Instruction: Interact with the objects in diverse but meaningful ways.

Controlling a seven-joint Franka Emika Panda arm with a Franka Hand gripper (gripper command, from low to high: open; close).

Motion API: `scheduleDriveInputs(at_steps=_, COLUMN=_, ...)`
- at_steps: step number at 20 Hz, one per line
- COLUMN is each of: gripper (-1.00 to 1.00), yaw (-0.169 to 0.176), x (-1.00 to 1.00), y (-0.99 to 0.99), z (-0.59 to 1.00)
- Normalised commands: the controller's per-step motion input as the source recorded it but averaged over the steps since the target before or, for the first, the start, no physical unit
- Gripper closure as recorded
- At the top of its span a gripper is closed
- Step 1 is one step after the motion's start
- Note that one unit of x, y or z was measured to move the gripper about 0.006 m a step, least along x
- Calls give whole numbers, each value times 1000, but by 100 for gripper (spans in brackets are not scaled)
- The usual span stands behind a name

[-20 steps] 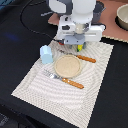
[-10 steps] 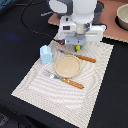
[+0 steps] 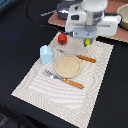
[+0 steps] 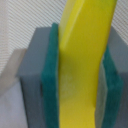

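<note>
My gripper hangs over the far edge of the striped mat and is shut on the yellow banana. In the wrist view the banana stands upright, squeezed between the two green pads. The red tomato lies on the mat toward the exterior view's left of the gripper, apart from it. The pale blue carton stands further left. A dark grey pot sits at the back, partly hidden by the arm.
A tan round plate lies mid-mat. A fork with an orange handle lies in front of it, and a knife with an orange handle behind it. A beige bowl sits at the back right. The table around the mat is black.
</note>
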Motion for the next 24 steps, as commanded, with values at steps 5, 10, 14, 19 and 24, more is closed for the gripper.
scheduleDriveInputs(at_steps=5, gripper=100, yaw=0, x=81, y=-903, z=322)
scheduleDriveInputs(at_steps=10, gripper=100, yaw=0, x=32, y=-842, z=209)
scheduleDriveInputs(at_steps=14, gripper=100, yaw=35, x=9, y=-643, z=27)
scheduleDriveInputs(at_steps=19, gripper=100, yaw=163, x=0, y=-361, z=26)
scheduleDriveInputs(at_steps=24, gripper=100, yaw=195, x=0, y=-349, z=100)
